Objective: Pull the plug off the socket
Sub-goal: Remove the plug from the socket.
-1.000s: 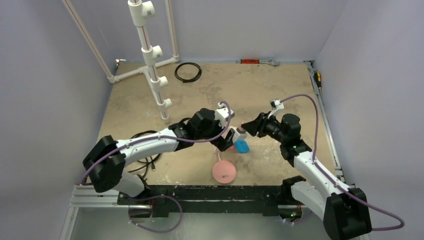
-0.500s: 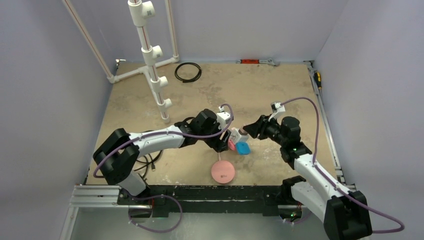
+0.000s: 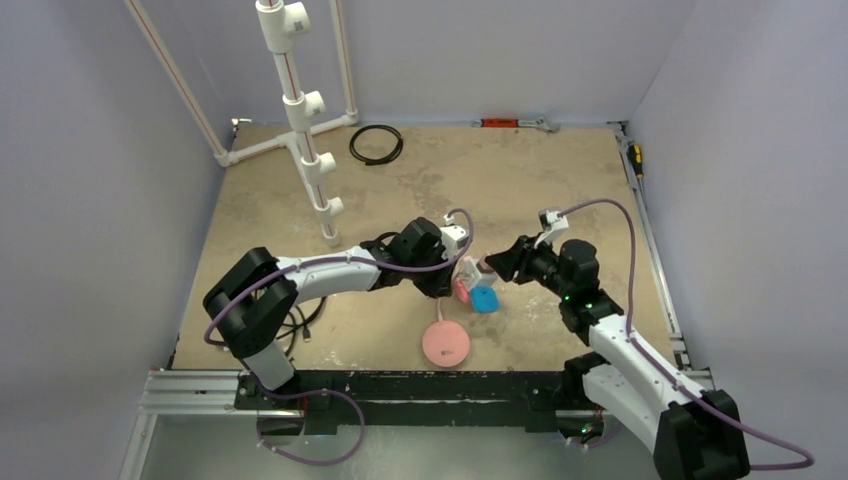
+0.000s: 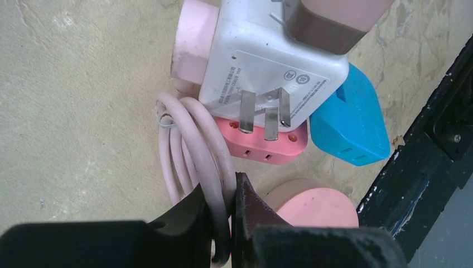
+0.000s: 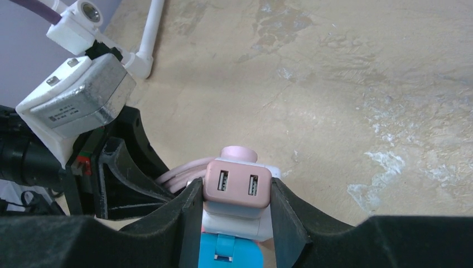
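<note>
Now the left claw (image 4: 222, 201) is pinched shut on the coiled pink cable (image 4: 192, 139); a second ago it gaped wide.
The right claw (image 5: 236, 192) is clamped on the pink USB plug in the socket (image 4: 262, 61), which sits between the two arms on the blotchy, sandy counter (image 3: 500, 170). The socket is a glossy white plastic cube with bare metal prongs (image 4: 262, 114) and a label in print too fine to read. A round pink plug (image 4: 192, 39) sits in one side and a smooth blue plug (image 4: 348, 120) is against another. A flat pink disc (image 3: 447, 343) lies nearby.
</note>
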